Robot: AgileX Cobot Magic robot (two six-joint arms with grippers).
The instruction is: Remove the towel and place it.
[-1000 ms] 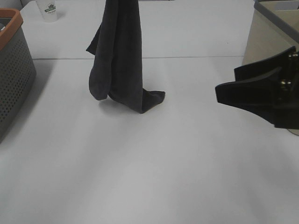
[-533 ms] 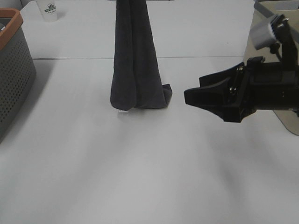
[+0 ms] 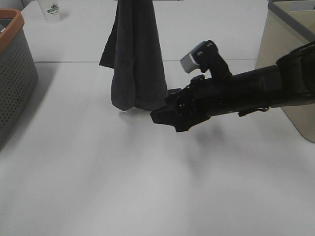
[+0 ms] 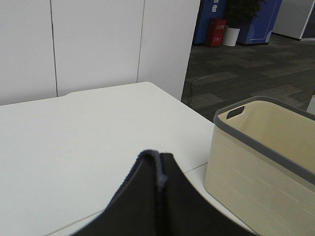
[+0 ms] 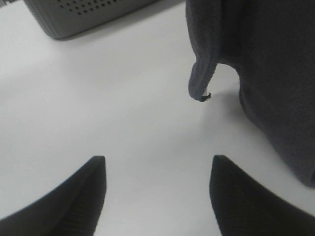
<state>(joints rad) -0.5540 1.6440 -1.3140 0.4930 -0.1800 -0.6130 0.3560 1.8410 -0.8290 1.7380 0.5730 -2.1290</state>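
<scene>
The dark grey towel hangs bunched from above the exterior view's top edge, and its lower end is just above the white table. My left gripper is out of that view. In the left wrist view a folded edge of the towel fills the bottom, pinched together. My right gripper is open and low over the table, just right of the towel's lower end. In the right wrist view its two dark fingers spread wide, with the towel ahead of them and a corner hanging down.
A grey perforated basket with an orange rim stands at the left edge and also shows in the right wrist view. A beige bin with a grey rim stands at the right. A white cup is at the back left.
My right arm has reached left across the table, from the right edge to beside the towel's lower end. The hanging towel has shifted a little and its bottom has bunched.
</scene>
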